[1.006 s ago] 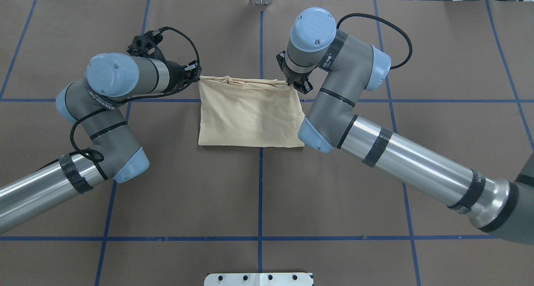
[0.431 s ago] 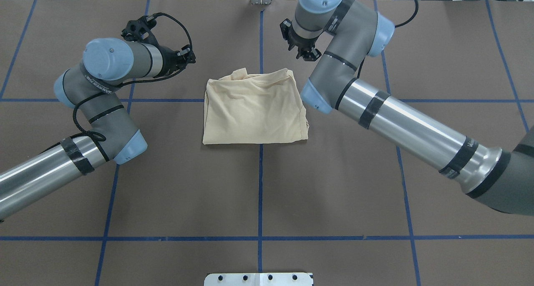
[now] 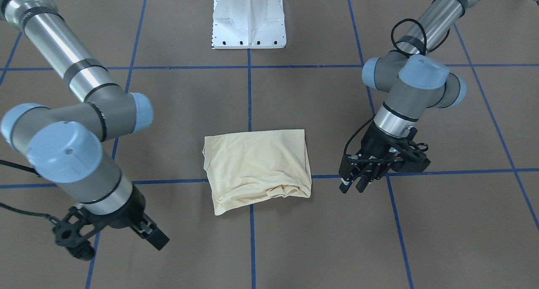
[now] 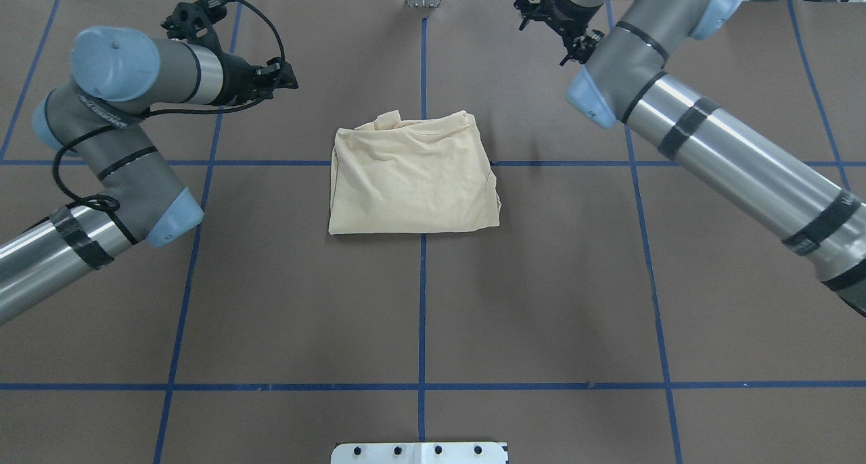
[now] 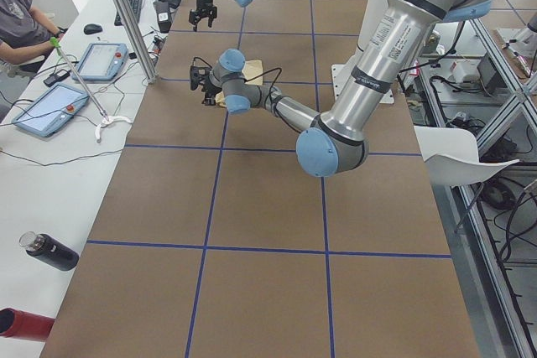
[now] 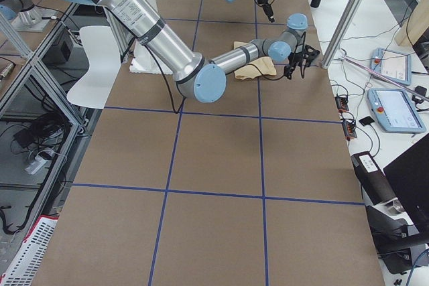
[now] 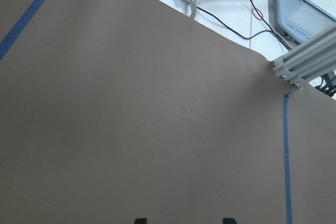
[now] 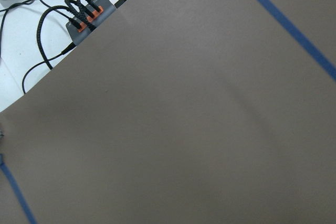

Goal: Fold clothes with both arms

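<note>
A: Where is the T-shirt [image 4: 414,180]?
B: On the bench [image 4: 541,295], folded to a rough rectangle with the plain cream side up. The edge away from the robot is bunched. It lies between the two grippers, touching neither, and a little nearer the robot than both.
A: The left gripper [image 3: 353,187]?
B: Just off the shirt's side, over a blue tape line [image 3: 421,171]. Its wrist camera shows two fingertips [image 7: 139,220] well apart with only bare bench between them, so it is partly open and holds nothing.
A: And the right gripper [image 3: 156,237]?
B: Farther from the shirt, out by the bench's far edge, with nothing hanging from it. It stands fully open.
A: Any containers?
B: A black bottle [image 5: 49,251] and a red bottle [image 5: 21,324] lie on the white side table, well apart from both grippers. I cannot tell what they hold
</note>
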Available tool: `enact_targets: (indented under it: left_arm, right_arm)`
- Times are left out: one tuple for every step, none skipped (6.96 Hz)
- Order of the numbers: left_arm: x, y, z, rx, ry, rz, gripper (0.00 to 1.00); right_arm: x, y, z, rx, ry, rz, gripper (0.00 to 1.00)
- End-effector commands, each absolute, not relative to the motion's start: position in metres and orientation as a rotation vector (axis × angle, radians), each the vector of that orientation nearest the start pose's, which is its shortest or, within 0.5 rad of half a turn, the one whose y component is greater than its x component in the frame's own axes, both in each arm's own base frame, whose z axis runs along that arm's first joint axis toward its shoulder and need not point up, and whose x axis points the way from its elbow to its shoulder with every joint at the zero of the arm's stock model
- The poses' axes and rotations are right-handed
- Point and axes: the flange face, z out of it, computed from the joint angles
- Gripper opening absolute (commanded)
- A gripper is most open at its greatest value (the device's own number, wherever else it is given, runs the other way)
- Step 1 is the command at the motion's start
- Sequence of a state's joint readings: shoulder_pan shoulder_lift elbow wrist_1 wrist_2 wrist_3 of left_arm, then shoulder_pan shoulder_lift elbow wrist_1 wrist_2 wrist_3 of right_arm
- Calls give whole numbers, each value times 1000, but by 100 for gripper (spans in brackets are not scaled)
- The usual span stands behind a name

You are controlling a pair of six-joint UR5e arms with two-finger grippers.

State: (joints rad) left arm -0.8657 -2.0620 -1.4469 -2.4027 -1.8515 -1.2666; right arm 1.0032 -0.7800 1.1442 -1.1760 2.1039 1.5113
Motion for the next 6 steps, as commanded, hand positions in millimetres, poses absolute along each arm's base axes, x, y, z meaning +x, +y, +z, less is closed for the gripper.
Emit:
enact_targets:
  left_arm:
    - [272, -587, 384, 567, 1005, -28, 57]
    - [216, -596, 397, 576, 937, 93, 57]
    - [142, -599, 413, 556, 903, 193, 58]
    - [80, -599, 432, 550, 873, 241, 58]
    - [35, -594, 462, 529, 821, 287, 59]
    - [1, -585, 483, 512, 788, 297, 79]
  right_arm:
    - [-238, -707, 419, 23, -859, 393, 100]
    - [-169, -697, 467, 68, -843, 242, 100]
    - [-90, -687, 511, 96, -834, 159, 100]
    - [-31, -670, 550, 114, -801, 106, 100]
    - [16, -652, 579, 115, -772, 47, 100]
    - [42, -623, 592, 88, -765, 14, 100]
